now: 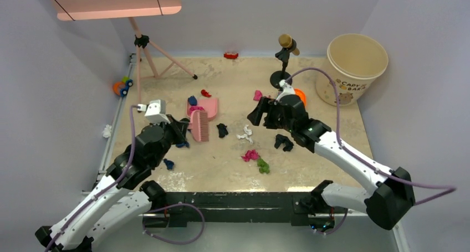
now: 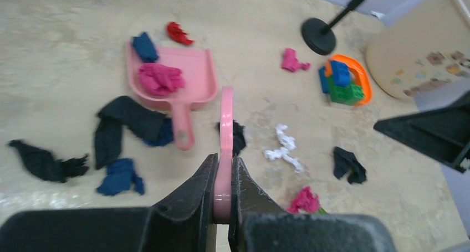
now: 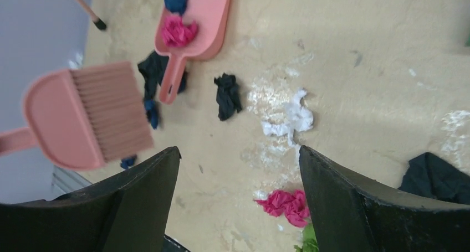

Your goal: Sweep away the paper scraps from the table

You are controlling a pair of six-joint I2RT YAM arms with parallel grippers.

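Small wrinkly paper scraps (image 1: 250, 155) in black, white, magenta, green, red and blue lie scattered over a beige mottled table (image 1: 233, 75), mostly from its centre toward 9 o'clock in the overhead view. The left gripper (image 2: 223, 171) pinches the handle of a pink plastic hand brush (image 1: 199, 126), which appears raised off the surface. At 12 o'clock from it lies a pink plastic dustpan (image 2: 191, 77) holding a magenta wad (image 2: 161, 77), with a blue wad (image 2: 145, 46) at its far lip. The right gripper (image 3: 238, 152) hangs empty, fingers spread wide, above a white wad (image 3: 291, 119).

This looks like mid-sweep, with most scraps loose. The next stroke likely calls for setting the bristles down beyond the black wad (image 1: 222, 130), at the brush's 3 o'clock, and drawing it round to the pan's mouth, which seems to face 12 o'clock.
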